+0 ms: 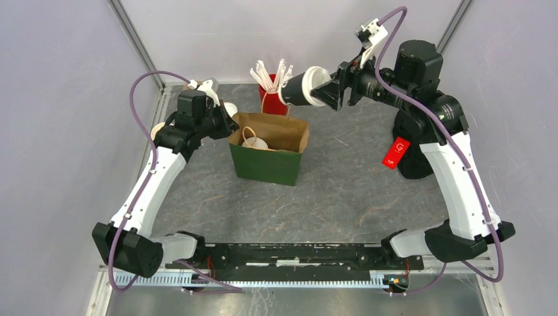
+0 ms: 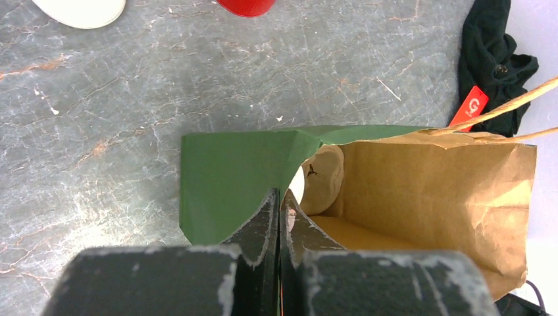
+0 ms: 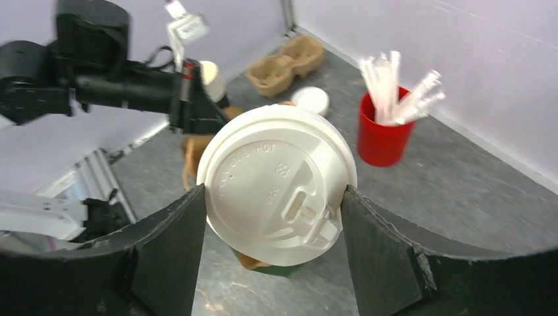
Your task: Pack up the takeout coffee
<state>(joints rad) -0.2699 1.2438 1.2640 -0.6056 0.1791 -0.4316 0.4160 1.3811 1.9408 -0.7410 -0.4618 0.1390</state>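
Observation:
A takeout coffee (image 1: 304,86), a black cup with a white sip lid (image 3: 276,184), lies tilted on its side in the air, above and behind the open green paper bag (image 1: 266,164). My right gripper (image 1: 332,91) is shut on it, and its fingers (image 3: 164,250) press both sides of the lid. My left gripper (image 1: 229,125) is shut on the bag's left top edge (image 2: 230,184), with the paper pinched between the closed jaws (image 2: 279,195). A white lid (image 1: 258,143) shows inside the bag's brown interior (image 2: 428,191).
A red holder (image 1: 271,99) of wrapped straws stands just behind the bag. Behind the left arm are a cardboard cup carrier (image 3: 289,60), a white lid stack (image 3: 310,100) and a cup stack (image 3: 210,76). A black cloth with a red tag (image 1: 395,153) lies right.

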